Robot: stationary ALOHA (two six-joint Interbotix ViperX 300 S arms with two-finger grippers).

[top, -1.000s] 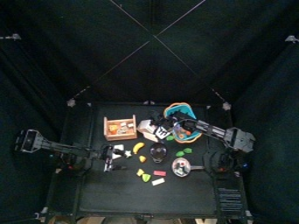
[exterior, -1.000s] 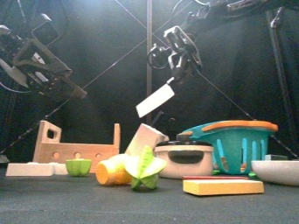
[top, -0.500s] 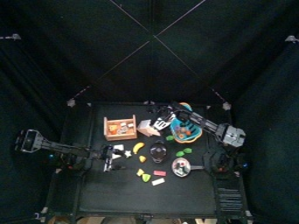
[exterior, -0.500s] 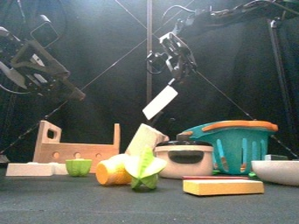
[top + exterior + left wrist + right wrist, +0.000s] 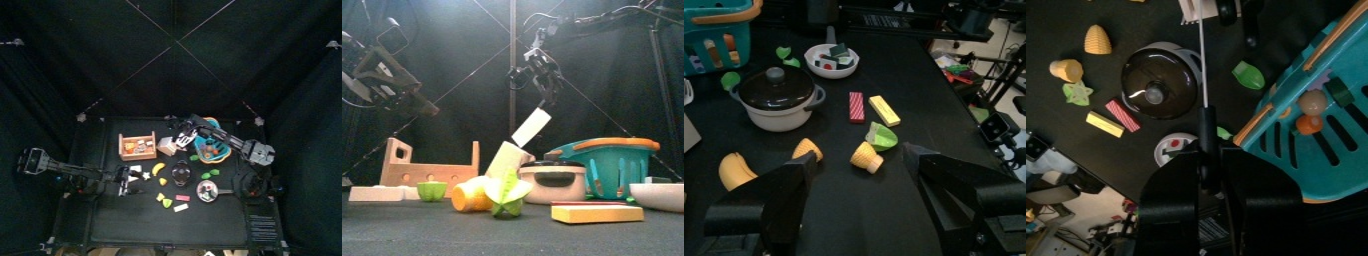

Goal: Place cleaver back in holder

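Note:
The cleaver [image 5: 533, 125] is a small whitish blade hanging tilted in the air beyond the pot, held by its dark handle in my right gripper [image 5: 544, 88]. In the right wrist view the cleaver [image 5: 1201, 60] shows edge-on as a thin line rising from the partly open right gripper [image 5: 1201, 150]. The holder [image 5: 429, 166], a tan wooden block, stands on the table to the left of and below the blade; from above the holder [image 5: 136, 146] lies left of the right gripper [image 5: 187, 128]. My left gripper [image 5: 871, 200] rests wide open at the table's left side.
A teal basket [image 5: 603, 165] and a black pot [image 5: 553, 183] stand to the right and in front of the blade. Yellow and green food pieces [image 5: 489, 192] lie in front. A white bowl [image 5: 831, 60] and red and yellow bars [image 5: 867, 107] lie near the pot.
The right gripper has carried the cleaver toward the table's far side. The blade still hangs at about the same height. The left arm has not moved.

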